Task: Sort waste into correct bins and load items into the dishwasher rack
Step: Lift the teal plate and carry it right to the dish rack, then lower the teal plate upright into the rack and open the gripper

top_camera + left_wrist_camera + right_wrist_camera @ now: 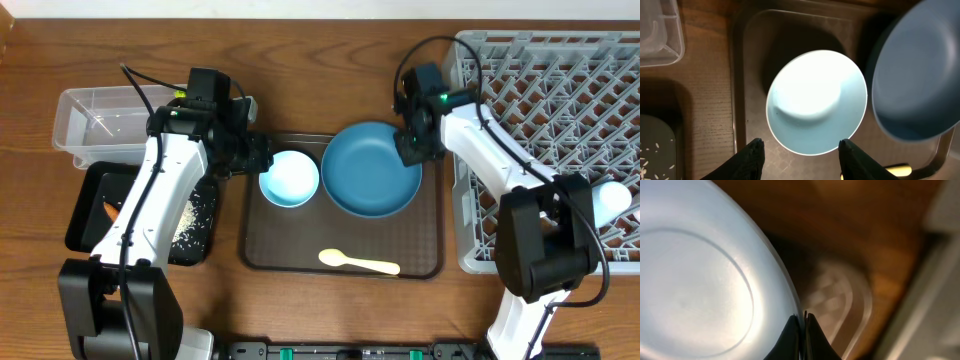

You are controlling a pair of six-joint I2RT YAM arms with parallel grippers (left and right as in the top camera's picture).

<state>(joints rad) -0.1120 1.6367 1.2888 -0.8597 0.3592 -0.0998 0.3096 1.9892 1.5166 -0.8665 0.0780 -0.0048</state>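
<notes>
No readable text, label, brand or number shows anywhere, though the blurred right wrist view might conceal some.

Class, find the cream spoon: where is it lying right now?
In the overhead view, the cream spoon lies on the brown tray near its front edge, toward the robot, in front of the dark-blue plate.

The left arm (150, 195) stretched from the near edge toward the far side, its wrist bent inward to the right. The left gripper (258, 156) pointed down with its two dark fingers (753, 159) spread wide apart. The right arm (490, 150) stretched away and leftward, and the right gripper (802, 330) was pinched tight on the rim of the dark-blue plate (370, 170).
</notes>
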